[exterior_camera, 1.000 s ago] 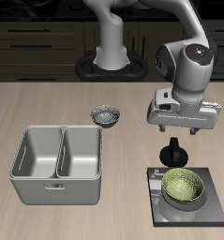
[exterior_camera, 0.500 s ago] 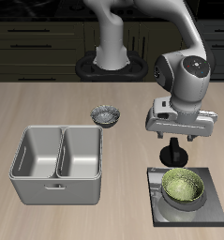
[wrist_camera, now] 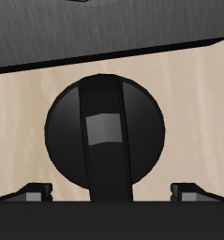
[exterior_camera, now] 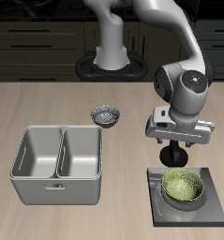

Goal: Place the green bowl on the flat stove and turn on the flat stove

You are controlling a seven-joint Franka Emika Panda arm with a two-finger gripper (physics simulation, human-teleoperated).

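Note:
The green bowl (exterior_camera: 183,187) sits on the flat stove (exterior_camera: 166,215), a dark grey square plate near the table's front edge. The stove's black knob (wrist_camera: 104,129) stands at the plate's back edge, with a raised bar across its round top. My gripper (exterior_camera: 175,153) hangs low right over the knob and hides only the tip of its bar in the exterior view. In the wrist view the gripper (wrist_camera: 112,193) is open, one fingertip (wrist_camera: 34,192) on each side of the knob, not touching it. The stove's dark edge (wrist_camera: 104,33) shows beyond the knob.
A grey two-compartment metal basin (exterior_camera: 59,165) stands beside the stove toward the table's middle. A small grey-white bowl (exterior_camera: 106,115) sits farther back, behind the basin. The robot's base is at the table's back.
My gripper has come down toward the stove's knob and now covers only the tip of its bar in the exterior view. The green bowl and stove have not moved.

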